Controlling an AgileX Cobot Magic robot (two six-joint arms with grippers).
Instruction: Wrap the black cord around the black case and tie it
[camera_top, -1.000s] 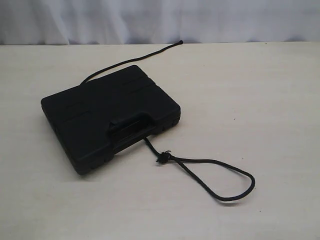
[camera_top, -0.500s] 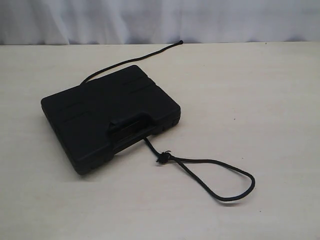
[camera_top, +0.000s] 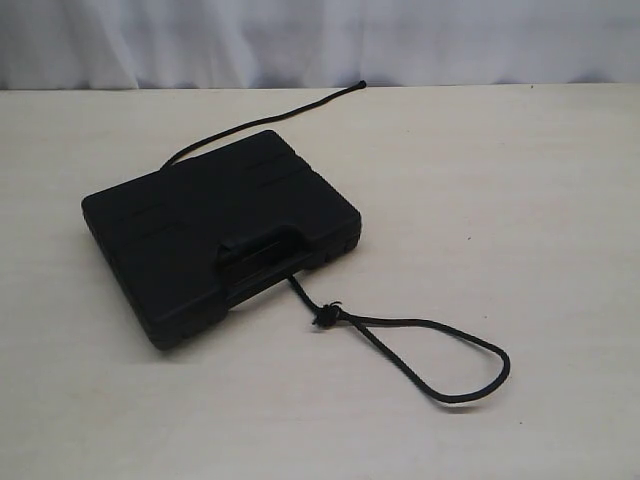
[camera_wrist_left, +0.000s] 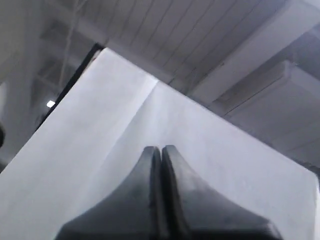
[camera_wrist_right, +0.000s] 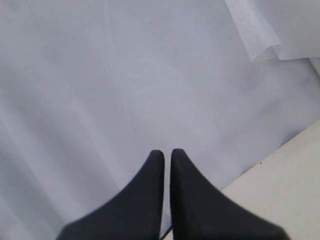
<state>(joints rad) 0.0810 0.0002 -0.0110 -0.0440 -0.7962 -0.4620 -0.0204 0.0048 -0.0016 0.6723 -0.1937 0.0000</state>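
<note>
While both are gripping nothing, the left gripper (camera_wrist_left: 161, 149) is pressing its fingers together and the right gripper (camera_wrist_right: 167, 152) is showing only a hairline gap, each facing white sheeting (camera_wrist_right: 100, 75). The black case (camera_top: 215, 235), matte with ribbed sides and a moulded handle, is lying flat on the pale table (camera_top: 520, 200). The black cord (camera_top: 420, 321) is emerging from beneath its far edge and its handle edge, ending in a frayed knot (camera_top: 326, 315) and loop.
</note>
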